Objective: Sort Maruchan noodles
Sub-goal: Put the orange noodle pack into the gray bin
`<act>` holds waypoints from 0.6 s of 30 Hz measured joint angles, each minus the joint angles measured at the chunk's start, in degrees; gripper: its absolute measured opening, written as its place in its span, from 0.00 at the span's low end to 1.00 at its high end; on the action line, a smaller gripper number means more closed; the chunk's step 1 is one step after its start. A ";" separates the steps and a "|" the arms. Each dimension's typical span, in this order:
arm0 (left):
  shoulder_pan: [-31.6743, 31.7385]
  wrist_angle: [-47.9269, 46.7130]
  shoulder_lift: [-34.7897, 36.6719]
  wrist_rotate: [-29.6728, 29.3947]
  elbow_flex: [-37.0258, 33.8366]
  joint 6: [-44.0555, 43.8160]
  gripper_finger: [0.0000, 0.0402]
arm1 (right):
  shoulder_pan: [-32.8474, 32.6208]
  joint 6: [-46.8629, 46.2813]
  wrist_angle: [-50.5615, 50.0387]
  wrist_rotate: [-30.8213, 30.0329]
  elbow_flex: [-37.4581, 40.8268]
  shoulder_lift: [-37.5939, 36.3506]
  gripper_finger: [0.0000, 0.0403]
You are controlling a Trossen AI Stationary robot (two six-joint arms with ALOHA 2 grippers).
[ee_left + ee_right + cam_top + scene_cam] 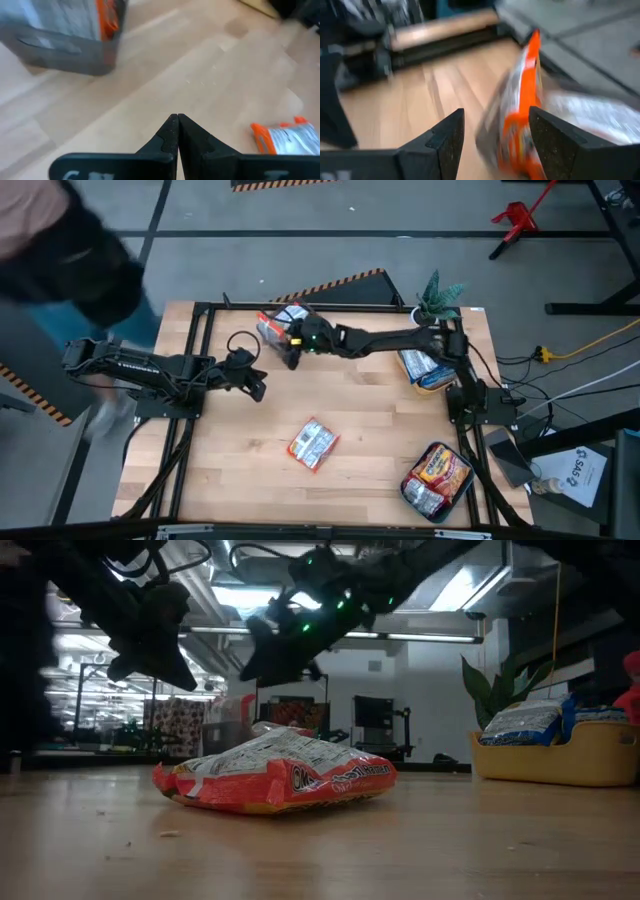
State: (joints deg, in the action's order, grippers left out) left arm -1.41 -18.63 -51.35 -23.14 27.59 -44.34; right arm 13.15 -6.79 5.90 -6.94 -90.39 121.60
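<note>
A red-orange noodle packet (313, 443) lies flat on the wooden table near its middle; it also shows in the low view (275, 780) and the left wrist view (289, 139). A grey container (280, 325) with packets stands at the far edge. My right gripper (293, 352) is open just beside it, on its near side. In the right wrist view, a blurred red-orange packet (520, 115) stands on edge beyond my right gripper (495, 132). My left gripper (258, 385) is shut and empty above the table's left part, its fingertips together in its wrist view (177, 119). My right gripper is open, and the red-orange packet's orange edge (527, 100) shows close beside one finger (560, 145). That finger hides the place, so I cannot tell whether it touches the packet.
A yellow container (430, 370) with blue-white packets stands at the right edge, below a small plant (437, 298). Another container (437, 478) with orange-yellow packets stands at the near right. A person (60, 240) stands beyond the table's far left corner.
</note>
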 joint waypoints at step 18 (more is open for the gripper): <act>-12.80 26.00 -3.27 5.00 -6.01 1.61 0.00 | -6.67 -4.14 -54.73 16.97 4.22 -12.78 0.51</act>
State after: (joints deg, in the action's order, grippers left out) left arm -14.21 7.37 -54.62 -18.14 21.58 -42.72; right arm 6.47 -10.93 -48.82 10.03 -86.17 108.81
